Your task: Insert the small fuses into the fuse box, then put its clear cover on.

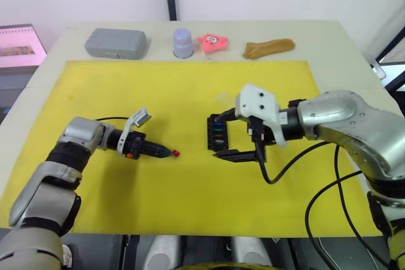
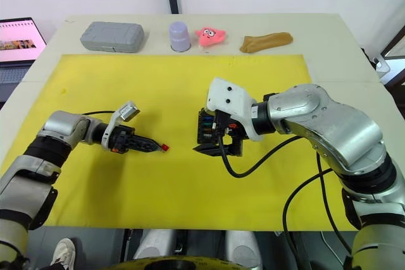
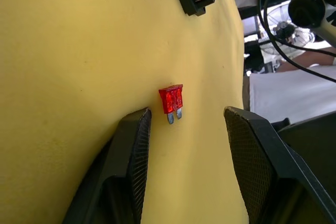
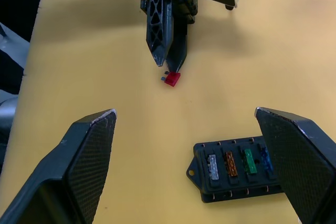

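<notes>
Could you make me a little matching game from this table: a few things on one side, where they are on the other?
Things:
1. red fuse
2. fuse box
3. grey case
4. pink toy

Places:
A. far edge, beside the lilac cup
B. between the right gripper fingers
C. far left corner of the table
D. on the mat at the left gripper tips

Pairs: 1-D, 2-B, 3-C, 4-A

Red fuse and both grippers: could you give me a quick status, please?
Left gripper open, red fuse lying between its fingers. Right gripper open over fuse box. Nothing in the way.
</notes>
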Controlling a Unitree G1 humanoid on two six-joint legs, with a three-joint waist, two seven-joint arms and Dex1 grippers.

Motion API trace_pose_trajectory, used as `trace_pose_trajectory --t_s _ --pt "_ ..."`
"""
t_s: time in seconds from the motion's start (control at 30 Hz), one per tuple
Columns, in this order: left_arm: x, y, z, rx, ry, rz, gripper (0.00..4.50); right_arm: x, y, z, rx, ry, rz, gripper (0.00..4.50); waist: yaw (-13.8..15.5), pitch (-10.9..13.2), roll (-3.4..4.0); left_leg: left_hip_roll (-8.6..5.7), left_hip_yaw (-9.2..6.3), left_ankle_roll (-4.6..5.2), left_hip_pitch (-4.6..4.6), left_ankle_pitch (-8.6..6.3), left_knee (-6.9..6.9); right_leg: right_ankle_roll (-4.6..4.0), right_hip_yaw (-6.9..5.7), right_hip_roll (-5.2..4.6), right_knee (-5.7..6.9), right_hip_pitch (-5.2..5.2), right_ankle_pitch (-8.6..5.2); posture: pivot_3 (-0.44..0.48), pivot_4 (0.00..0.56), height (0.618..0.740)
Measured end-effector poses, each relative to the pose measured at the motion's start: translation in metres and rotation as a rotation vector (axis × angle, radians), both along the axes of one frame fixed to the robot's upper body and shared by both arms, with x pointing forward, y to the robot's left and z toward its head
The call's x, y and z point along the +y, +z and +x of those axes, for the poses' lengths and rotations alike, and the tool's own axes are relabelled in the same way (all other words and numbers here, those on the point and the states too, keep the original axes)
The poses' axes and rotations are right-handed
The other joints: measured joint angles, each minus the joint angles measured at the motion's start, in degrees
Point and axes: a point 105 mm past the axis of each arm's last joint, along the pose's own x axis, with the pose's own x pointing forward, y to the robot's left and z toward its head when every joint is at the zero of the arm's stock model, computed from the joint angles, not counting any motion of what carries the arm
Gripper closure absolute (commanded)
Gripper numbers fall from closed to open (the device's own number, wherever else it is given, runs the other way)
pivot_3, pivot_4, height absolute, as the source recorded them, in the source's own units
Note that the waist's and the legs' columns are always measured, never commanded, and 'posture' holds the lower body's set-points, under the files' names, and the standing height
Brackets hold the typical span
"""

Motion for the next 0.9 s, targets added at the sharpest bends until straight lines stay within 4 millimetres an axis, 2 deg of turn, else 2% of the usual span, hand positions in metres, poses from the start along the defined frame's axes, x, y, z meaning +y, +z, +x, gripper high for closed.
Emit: trace_pose_trajectory --t_s 0.33,0.43,0.53,0.9 --pt "-0.006 0.0 0.002 0.0 -0.014 -0.007 2.18 -0.001 0.0 0.001 -0.004 -0.008 -0.002 0.0 0.3 0.0 0.02 -0.1 -0.12 0.02 0.0 -0.01 0.02 0.0 -0.04 -0.06 -0.02 0.08 0.0 0.0 0.15 0.74" --pt "-0.007 0.0 0.002 -0.001 -0.018 -0.009 2.97 -0.001 0.0 0.001 -0.005 -0.009 -0.002 0.0 0.4 0.0 0.02 -0.11 -0.14 0.0 0.0 0.01 0.02 0.0 -0.04 -0.06 -0.03 0.08 0.0 0.0 0.15 0.74" --pt "-0.011 -0.001 0.001 0.002 -0.031 -0.011 4.43 -0.001 0.0 0.001 -0.007 -0.012 -0.002 0.0 0.3 0.0 0.02 -0.11 -0.14 -0.02 -0.01 0.02 0.02 0.0 -0.04 -0.06 -0.04 0.08 0.0 0.0 0.15 0.74" --pt "-0.011 -0.004 0.001 -0.022 -0.046 0.01 4.48 -0.001 0.0 0.001 -0.009 -0.013 -0.002 0.0 0.2 0.0 0.03 -0.11 -0.17 0.05 0.0 0.03 0.02 0.0 -0.04 -0.06 -0.03 0.09 0.0 0.0 0.15 0.74"
